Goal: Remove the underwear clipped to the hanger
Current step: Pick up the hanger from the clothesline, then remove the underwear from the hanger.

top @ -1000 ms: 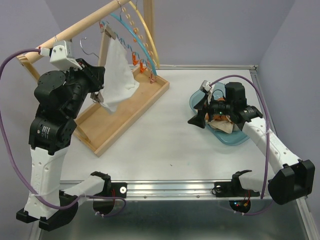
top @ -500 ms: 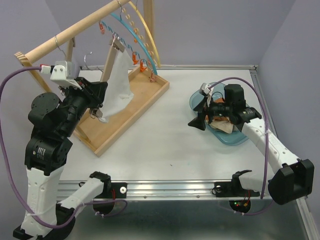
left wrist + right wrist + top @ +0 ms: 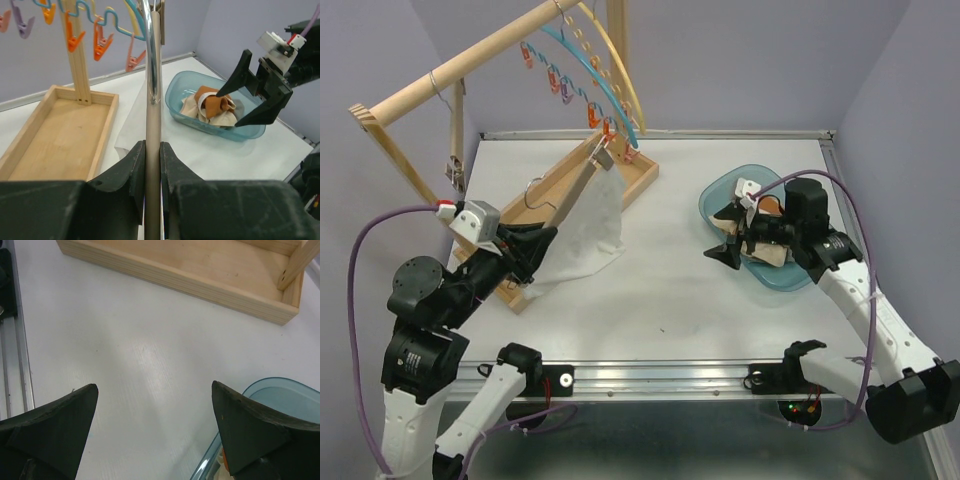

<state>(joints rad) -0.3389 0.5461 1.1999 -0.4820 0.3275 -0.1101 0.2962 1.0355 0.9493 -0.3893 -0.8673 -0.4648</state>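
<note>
The left gripper [image 3: 152,150] is pressed together on the straight bar of a wooden hanger [image 3: 153,117], its two dark fingers [image 3: 131,172] squeezing the bar from either side. From the grip the bar slants up and away toward the rack, and a chrome metal hook [image 3: 149,55] runs along its upper part. A clip [image 3: 603,155] sits at the bar's far end, and the white underwear [image 3: 590,225] hangs from there as a broad sheet, its upper corner at the clip and its lower edge spread in front of the near side of the wooden tray [image 3: 55,135]; whether that edge touches the table [image 3: 700,310] I cannot tell. Beyond the hanger, orange pegs [image 3: 75,40] dangle from a wavy blue rail above the tray. Well apart on the other side, the right gripper [image 3: 720,236] stands with its black fingers spread wide and nothing between them, held at the left rim of a blue tub [image 3: 790,282]. Inside the tub lie a rust-orange pair [image 3: 212,97] with a pale waistband and beige briefs [image 3: 192,107], bunched together in a heap
</note>
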